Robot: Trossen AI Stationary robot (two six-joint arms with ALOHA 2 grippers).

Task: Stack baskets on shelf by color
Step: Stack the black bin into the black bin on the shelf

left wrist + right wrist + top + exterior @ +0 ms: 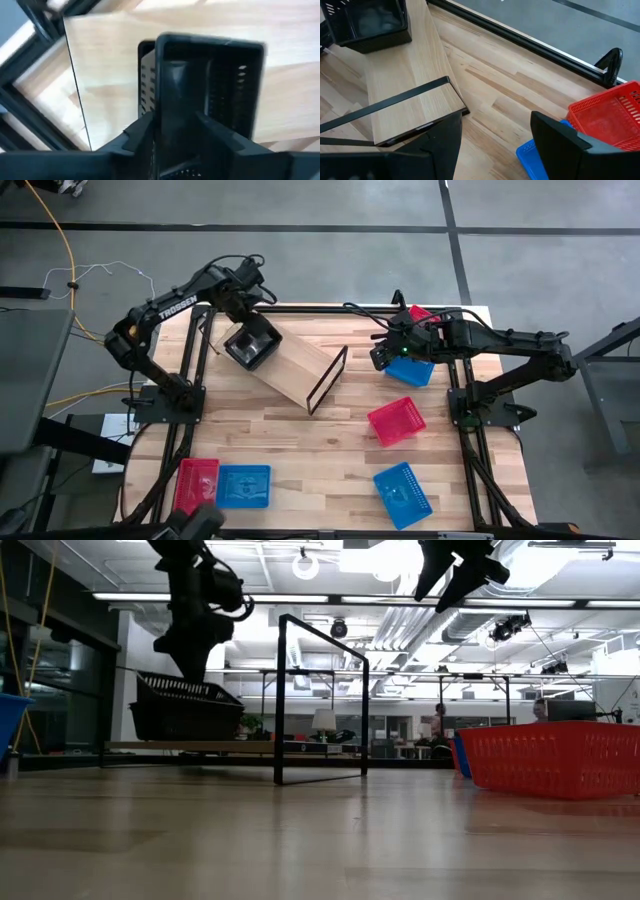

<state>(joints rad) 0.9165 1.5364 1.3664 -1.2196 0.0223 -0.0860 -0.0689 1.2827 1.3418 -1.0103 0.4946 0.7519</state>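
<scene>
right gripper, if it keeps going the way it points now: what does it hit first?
Likely bare table. The open right gripper aims down between the shelf and the blue basket; depth is unclear, so the shelf's end may be clipped.

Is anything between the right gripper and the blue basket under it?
Nothing visible. The right gripper hangs open above the table's far right corner, over the blue basket, with only air between them. A red basket lies beside the blue one, not over it. The shelf stands apart toward the left arm.
</scene>
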